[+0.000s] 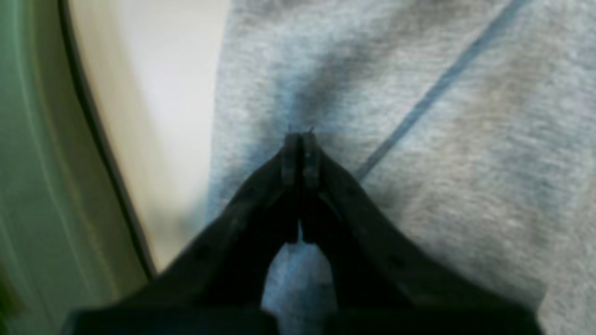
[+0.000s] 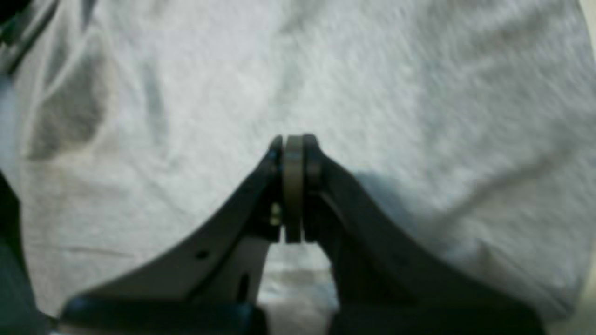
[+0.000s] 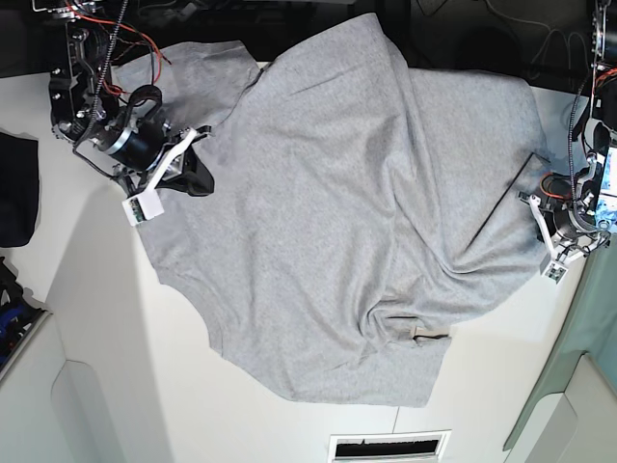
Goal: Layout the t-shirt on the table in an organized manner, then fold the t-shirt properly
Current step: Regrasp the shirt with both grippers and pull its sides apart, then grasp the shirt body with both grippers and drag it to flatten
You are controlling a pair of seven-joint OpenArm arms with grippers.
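So the grey t-shirt (image 3: 337, 212) lies spread but wrinkly on the white table (image 3: 125, 386), plain side up, no fold yet. L gripper (image 1: 300, 139) & R gripper (image 2: 293, 144) are both pinched closed, each empty by the looks. Smoothing + folding left.

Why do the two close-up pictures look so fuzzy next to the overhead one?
Left wrist view: soft and smeared, the t-shirt tinted bluish, a dark shadow just beyond the left gripper. Right wrist view: equally blurred, warmer light, the right gripper casting a shadow to its right. Base view: sharp and evenly lit, only soft shadows in the folds on the table.
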